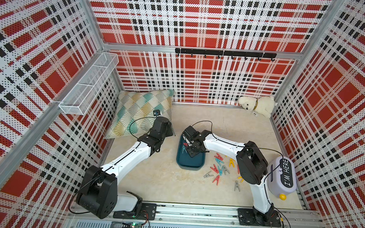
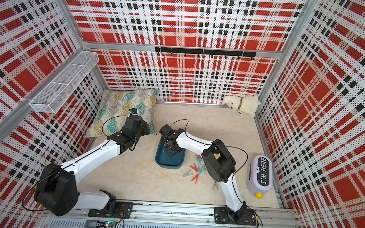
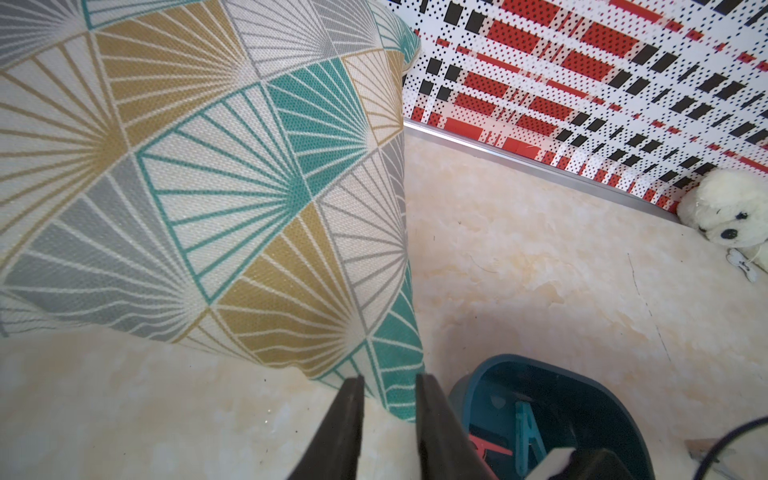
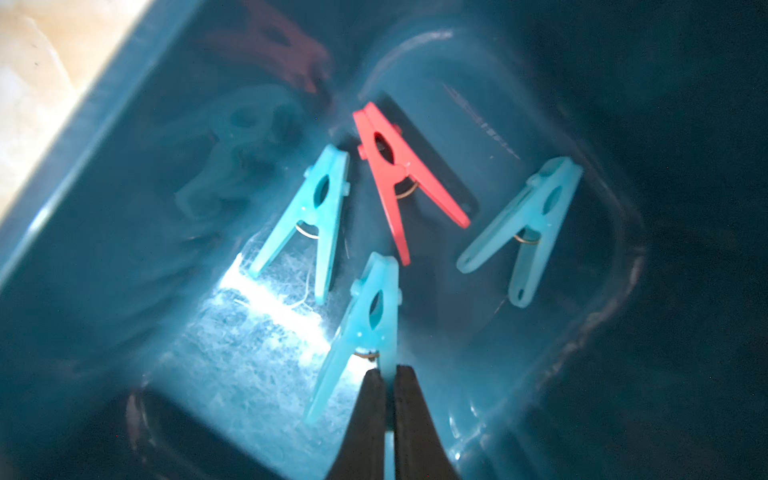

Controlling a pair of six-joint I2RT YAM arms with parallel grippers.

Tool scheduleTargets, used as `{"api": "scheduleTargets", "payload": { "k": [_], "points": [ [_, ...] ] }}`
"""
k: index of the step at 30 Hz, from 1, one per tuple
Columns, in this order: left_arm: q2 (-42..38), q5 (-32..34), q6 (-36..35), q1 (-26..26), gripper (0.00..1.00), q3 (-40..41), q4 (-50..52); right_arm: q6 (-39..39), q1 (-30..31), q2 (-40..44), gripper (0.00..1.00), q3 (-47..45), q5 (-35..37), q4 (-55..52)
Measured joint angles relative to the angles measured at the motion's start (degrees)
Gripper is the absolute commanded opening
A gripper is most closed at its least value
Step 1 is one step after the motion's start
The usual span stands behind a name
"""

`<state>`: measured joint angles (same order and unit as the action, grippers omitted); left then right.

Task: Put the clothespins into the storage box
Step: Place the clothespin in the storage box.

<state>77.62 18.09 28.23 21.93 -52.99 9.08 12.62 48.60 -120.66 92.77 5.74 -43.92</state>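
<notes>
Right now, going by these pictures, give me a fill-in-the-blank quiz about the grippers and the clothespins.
1. The right gripper, over the storage box, is shut on a ____ clothespin.
2. The left gripper, by the pillow, holds ____.
3. The loose clothespins lie beside the box on the ____ arm's side.
Missing words: light blue; nothing; right.

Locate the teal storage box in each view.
Top view: storage box at centre.
Top view: storage box at centre.
Left wrist: storage box bottom right.
Right wrist: storage box fills the frame.
Shared landmark: beige tabletop beside its rim.
</notes>
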Motion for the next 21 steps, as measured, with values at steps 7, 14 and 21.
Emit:
{"api": "scheduleTargets", "payload": {
  "k": [7,14,21],
  "points": [
    [-0.02,-0.02,0.00,-0.11,0.28,0.00,0.02,0.02,0.00,-1.86,0.09,0.00,-0.76,0.04],
    [-0.02,-0.04,0.00,-0.11,0.28,0.00,0.02,0.31,0.00,-2.60,0.12,0.35,-0.55,1.03],
    [-0.02,-0.04,0.00,-0.11,0.28,0.00,0.02,0.46,0.00,-4.48,0.21,2.49,-0.20,1.53]
  ]
}}
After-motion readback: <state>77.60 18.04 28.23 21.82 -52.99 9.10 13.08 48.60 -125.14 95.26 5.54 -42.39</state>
